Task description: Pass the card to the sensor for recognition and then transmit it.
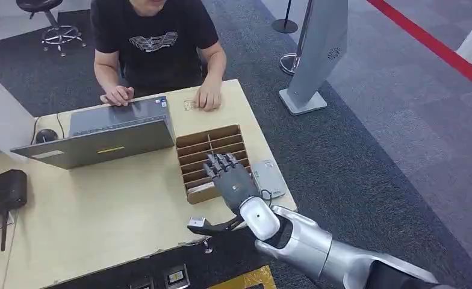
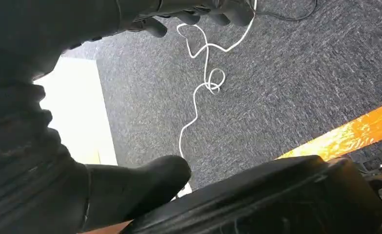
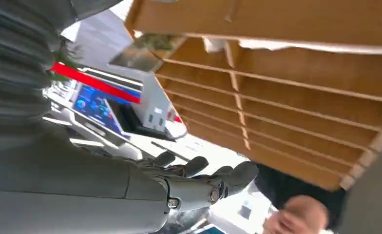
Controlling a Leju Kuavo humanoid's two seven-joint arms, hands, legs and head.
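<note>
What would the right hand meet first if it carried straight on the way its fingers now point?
Probably the cardboard divider box: the right hand hovers over its near slots, fingers pointing across it towards the person. Its height above the slots is unclear.

One laptop (image 1: 101,133); one slotted cardboard box (image 1: 192,147); one person (image 1: 155,42).

Brown slotted box (image 1: 212,158) (cardboard); grey carpet (image 1: 372,138).

silver right arm (image 1: 318,250), white wrist cap, dark grey right hand (image 1: 229,177)
</note>
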